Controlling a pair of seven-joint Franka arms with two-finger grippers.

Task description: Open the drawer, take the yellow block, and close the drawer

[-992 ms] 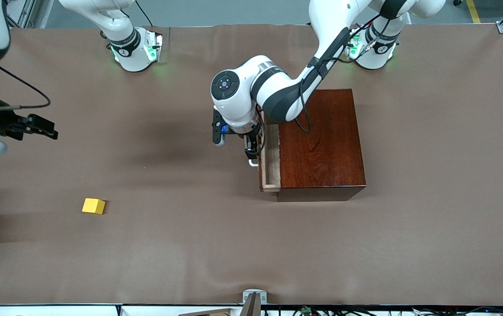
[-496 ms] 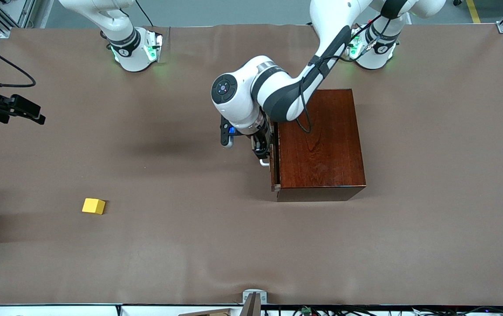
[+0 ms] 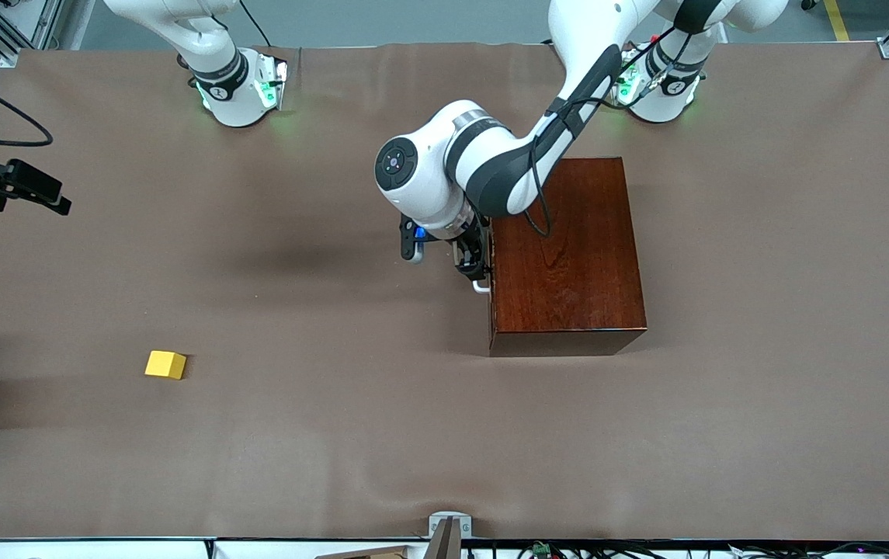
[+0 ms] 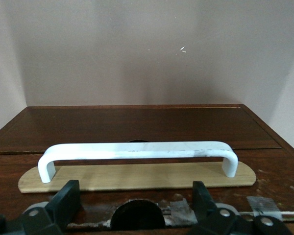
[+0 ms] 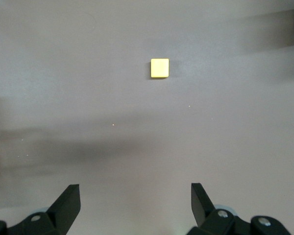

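I saw the drawer (image 3: 488,268) flush in the box (image 3: 564,252), left hand (image 4: 137,208) spread wide at the handle (image 4: 137,152). A careless retreat could snag it. Right hand (image 5: 135,200), wide, hung over desk (image 3: 335,435); block (image 3: 165,364) lay near (untouched).

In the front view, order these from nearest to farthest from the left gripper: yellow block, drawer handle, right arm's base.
1. Drawer handle: right at the left gripper, on the box's front.
2. Right arm's base: along the table's top edge.
3. Yellow block: toward the right arm's end, nearer the camera.
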